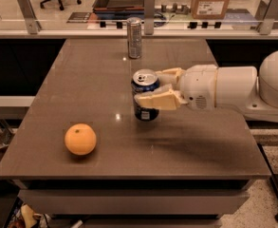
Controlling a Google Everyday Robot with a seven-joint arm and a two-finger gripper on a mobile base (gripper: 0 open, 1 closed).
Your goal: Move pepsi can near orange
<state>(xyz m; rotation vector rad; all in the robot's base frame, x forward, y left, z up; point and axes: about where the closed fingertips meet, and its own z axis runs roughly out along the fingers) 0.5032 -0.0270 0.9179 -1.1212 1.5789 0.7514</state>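
Note:
The pepsi can (144,111), dark blue with a silver top, is upright in the middle of the brown table (91,84). My gripper (152,87) reaches in from the right on a white arm and is shut on the can, with one cream finger in front of it and one behind. The can looks lifted slightly off the table top. The orange (80,139) sits on the table near its front left, well to the left of and nearer than the can.
A taller silver-grey can (134,37) stands at the table's far edge, behind the pepsi can. A glass railing with metal posts (150,6) runs behind the table. The table's front edge lies just below the orange.

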